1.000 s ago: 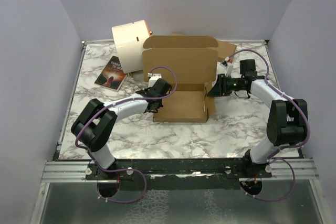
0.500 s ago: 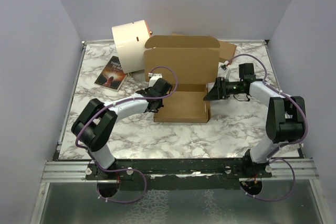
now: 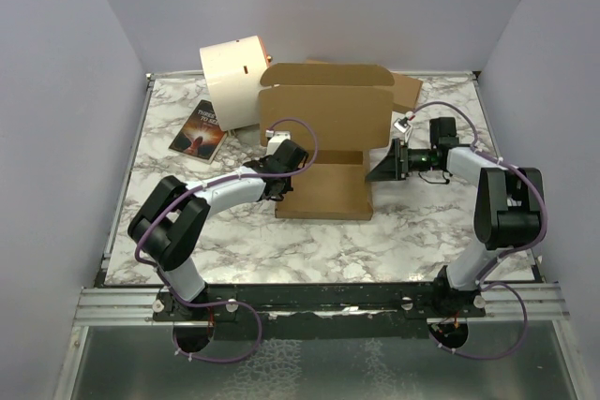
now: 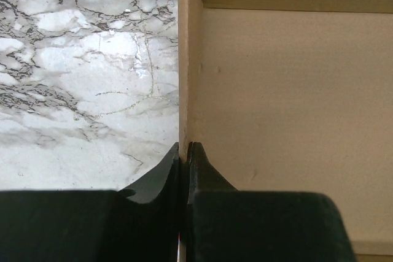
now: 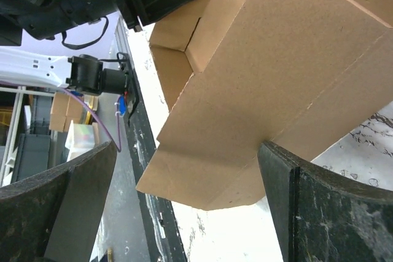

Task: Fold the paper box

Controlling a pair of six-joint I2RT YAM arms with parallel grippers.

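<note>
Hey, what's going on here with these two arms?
Two robot arms are folding a paper box. The left gripper is shut on the box's left side wall, pinching its edge. The right gripper is open, its fingers straddling the right side flap without clamping it. The lid is open at the back, so the box is not yet closed.

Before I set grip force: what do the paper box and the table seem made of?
Paper box: brown cardboard, matte, with creased folds and thin raw edges. Table: white, grey-veined marble look, slight sheen; could be real stone or printed laminate.
</note>
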